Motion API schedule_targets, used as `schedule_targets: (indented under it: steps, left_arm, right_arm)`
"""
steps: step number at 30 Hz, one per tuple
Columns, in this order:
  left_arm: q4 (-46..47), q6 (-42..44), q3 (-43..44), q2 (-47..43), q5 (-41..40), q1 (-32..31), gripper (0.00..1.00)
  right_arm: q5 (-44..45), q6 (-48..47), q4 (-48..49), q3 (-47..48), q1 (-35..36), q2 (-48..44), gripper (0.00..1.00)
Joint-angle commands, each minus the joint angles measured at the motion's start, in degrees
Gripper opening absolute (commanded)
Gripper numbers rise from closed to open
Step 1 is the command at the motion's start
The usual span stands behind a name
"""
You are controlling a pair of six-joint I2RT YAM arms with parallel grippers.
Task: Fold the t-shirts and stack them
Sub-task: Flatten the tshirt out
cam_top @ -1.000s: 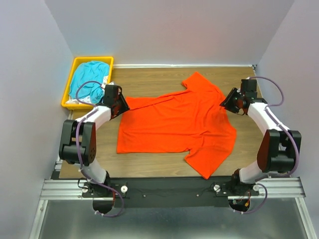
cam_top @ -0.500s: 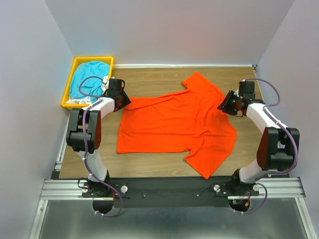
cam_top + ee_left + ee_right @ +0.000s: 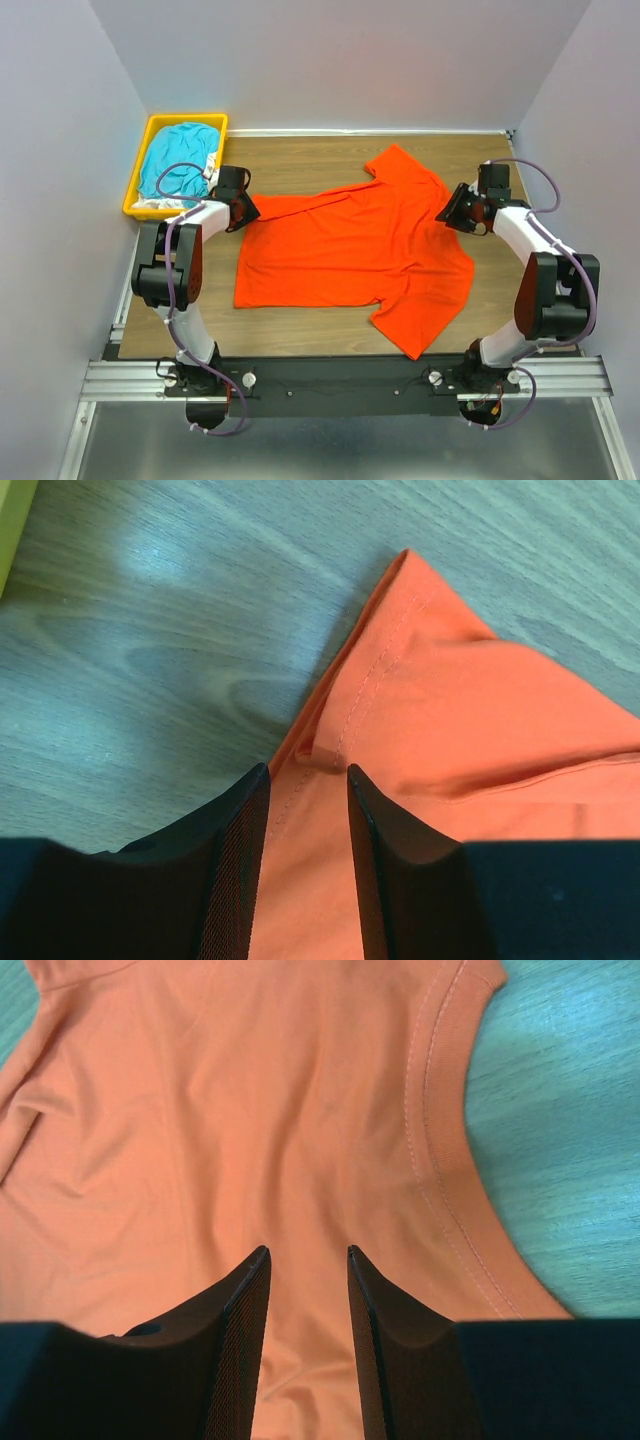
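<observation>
My left claw [image 3: 308,772] stood narrowly parted, fingers either side of a hemmed corner of the orange-red t-shirt [image 3: 350,250], which lay spread on the wooden table [image 3: 300,160]. My right claw [image 3: 308,1252] kept the same narrow gap, low over the cloth beside a curved stitched edge. Neither pinched fabric. The teal-blue t-shirt [image 3: 180,160] sat crumpled in the yellow bin [image 3: 186,118], far left.
</observation>
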Motion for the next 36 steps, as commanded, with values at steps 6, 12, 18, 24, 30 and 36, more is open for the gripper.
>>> schedule_targets:
  steps: [6,12,18,24,30,36]
  left_arm:
    - [-0.7,0.04,3.07,0.98,-2.59,-0.44,0.42]
    - [-0.97,0.21,3.69,1.95,-1.89,-0.88,0.38]
    - [-1.14,0.39,3.16,2.65,-2.59,-1.06,0.38]
    - [-1.06,1.18,3.86,2.83,-2.85,-1.06,0.12]
    - [-1.85,2.06,6.49,2.3,-3.29,-1.06,0.0]
    - [-2.63,4.52,13.17,4.66,-3.39,-1.06,0.0]
  right_arm:
    - [-0.14,-0.93,0.85,1.05,-0.07,2.31,0.44]
    - [-0.14,-0.93,0.85,0.79,-0.07,2.22,0.44]
    - [0.21,-1.02,0.94,0.26,-0.07,2.05,0.44]
    - [0.13,-0.75,0.94,0.08,-0.07,1.96,0.44]
    - [-0.05,-1.02,0.85,0.26,-0.07,1.78,0.44]
    - [-0.14,-1.37,0.85,1.14,-0.07,2.22,0.44]
